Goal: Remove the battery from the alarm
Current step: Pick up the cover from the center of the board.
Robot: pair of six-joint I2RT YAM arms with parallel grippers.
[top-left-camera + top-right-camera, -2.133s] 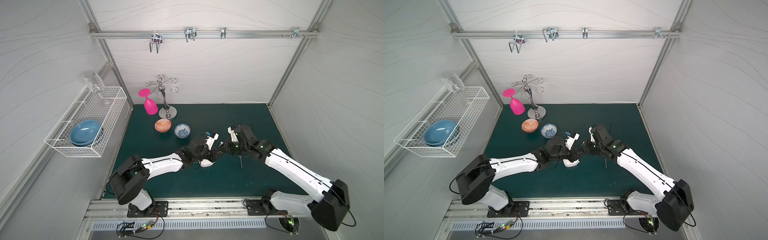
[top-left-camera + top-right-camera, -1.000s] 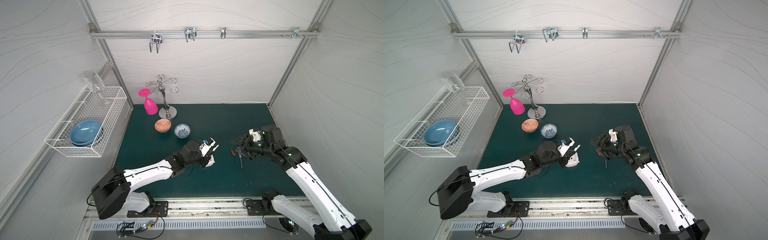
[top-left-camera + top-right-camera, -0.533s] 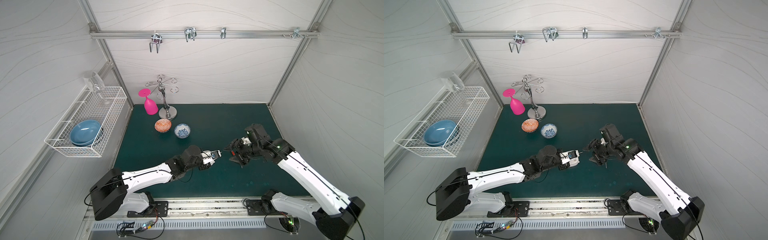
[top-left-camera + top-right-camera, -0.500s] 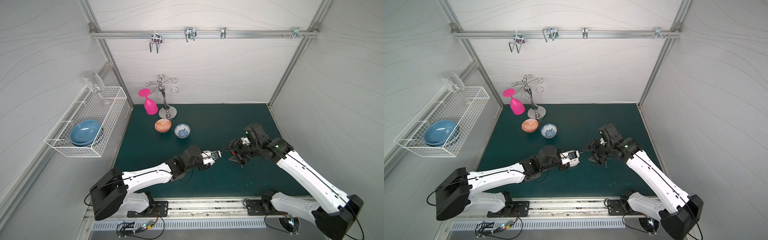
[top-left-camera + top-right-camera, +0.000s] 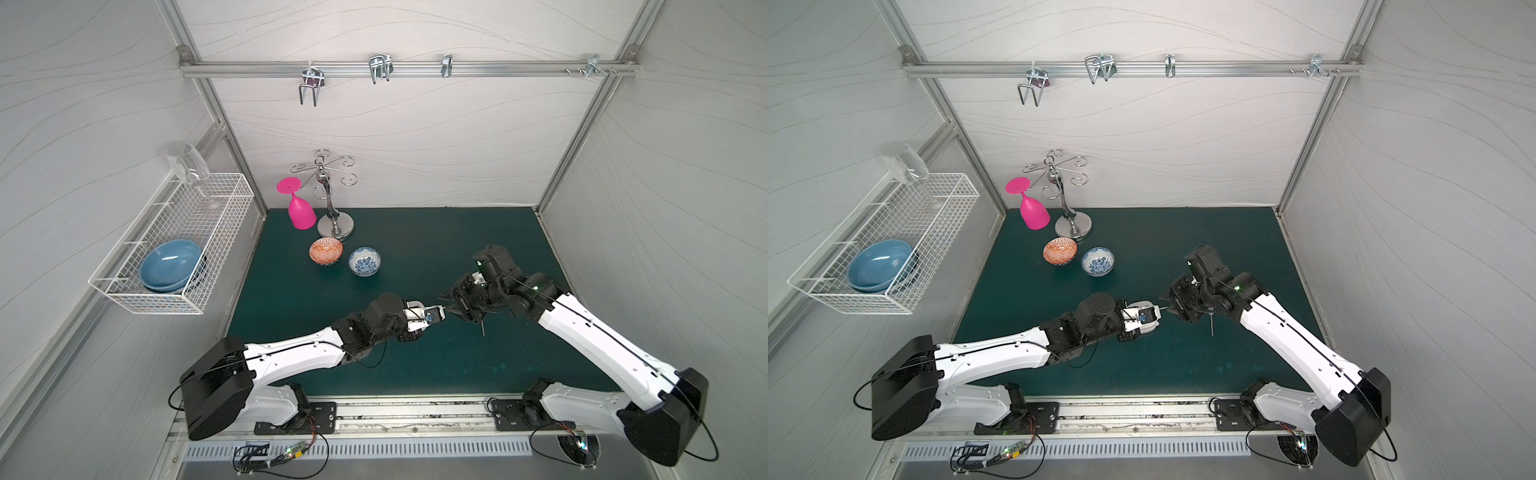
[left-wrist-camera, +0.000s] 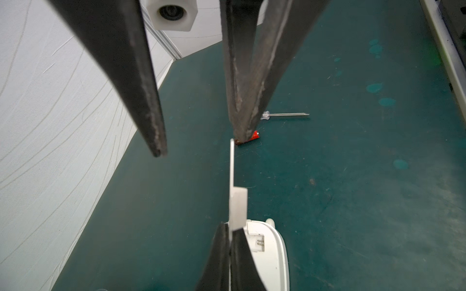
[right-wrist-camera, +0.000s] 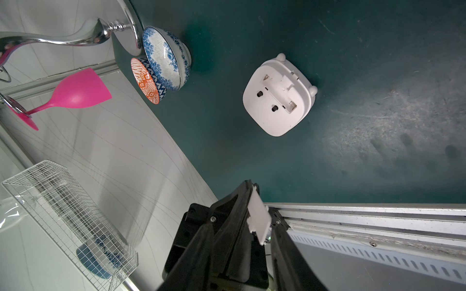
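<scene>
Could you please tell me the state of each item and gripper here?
alarm: face down, compartment open and empty
battery: out, lying on the mat
cover: off, held edge-on
left gripper: shut on the cover
right gripper: open, straddling the cover
screwdriver: lying loose on the mat

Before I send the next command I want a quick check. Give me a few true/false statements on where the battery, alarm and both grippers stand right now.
1. The alarm lies back up on the mat, with its compartment open. True.
2. The battery sits inside that compartment. False: the compartment is empty, and the battery lies on the mat near the screwdriver.
3. The left gripper is shut on a thin white cover. True.
4. The right gripper grips the screwdriver. False: its jaws stand open at the cover's free end, and the screwdriver lies loose on the mat.
</scene>
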